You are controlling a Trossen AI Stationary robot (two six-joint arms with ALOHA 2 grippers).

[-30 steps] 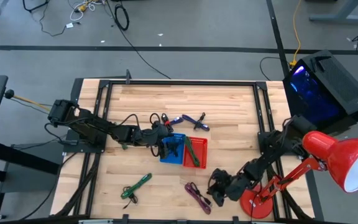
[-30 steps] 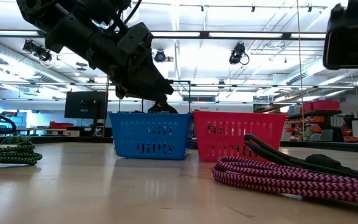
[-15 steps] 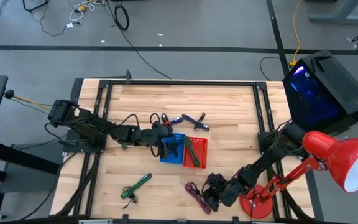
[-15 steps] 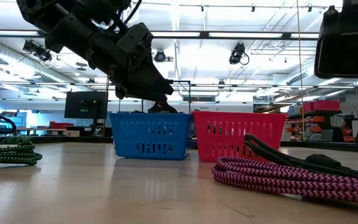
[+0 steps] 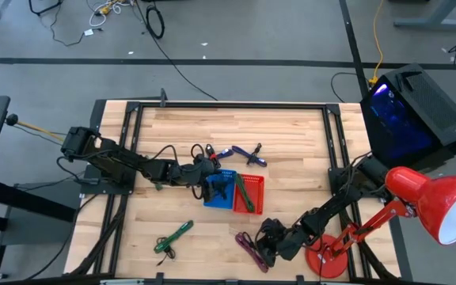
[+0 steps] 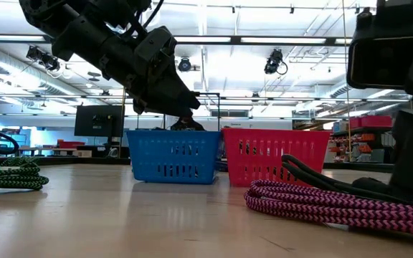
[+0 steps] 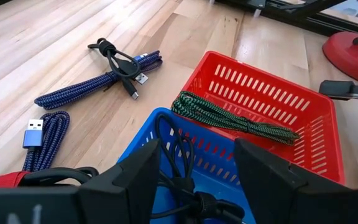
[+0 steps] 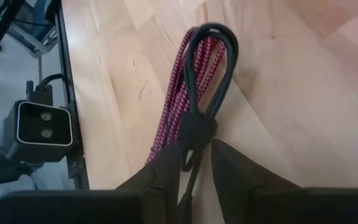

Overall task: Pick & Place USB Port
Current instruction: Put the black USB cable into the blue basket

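Observation:
A magenta braided cable [image 5: 251, 248] with a black looped end lies bundled near the table's near edge, and shows in the low view [image 6: 321, 204]. My right gripper [image 5: 265, 240] stands at that cable's right end and is part open around its black strand [image 8: 196, 149]. A blue basket [image 5: 219, 191] holds a black cable [image 7: 185, 186]. A red basket [image 5: 251, 193] beside it holds a green cable [image 7: 229, 119]. My left gripper [image 5: 212, 180] hovers open above the blue basket, its fingers on either side of the black cable [image 7: 194, 168] and touching nothing. My right gripper has the magenta cable's thin black strand [image 8: 189, 169] between its two fingers, just below the black tie of the bundle [image 8: 198, 130]. The fingers slant down from the table's right and run along the bundle. The cable lies on the table.
A green cable [image 5: 172, 236] lies on the table near the left front. Blue cables [image 5: 244, 153] and a black one [image 5: 200, 150] lie behind the baskets. A red lamp's base [image 5: 327, 257] stands just right of my right gripper. A table-level camera [image 8: 44, 123] sits at the near edge.
My right gripper has moved toward the table's left, up to the magenta cable's right end, and looms larger in the low view. The cable has stayed where it was.

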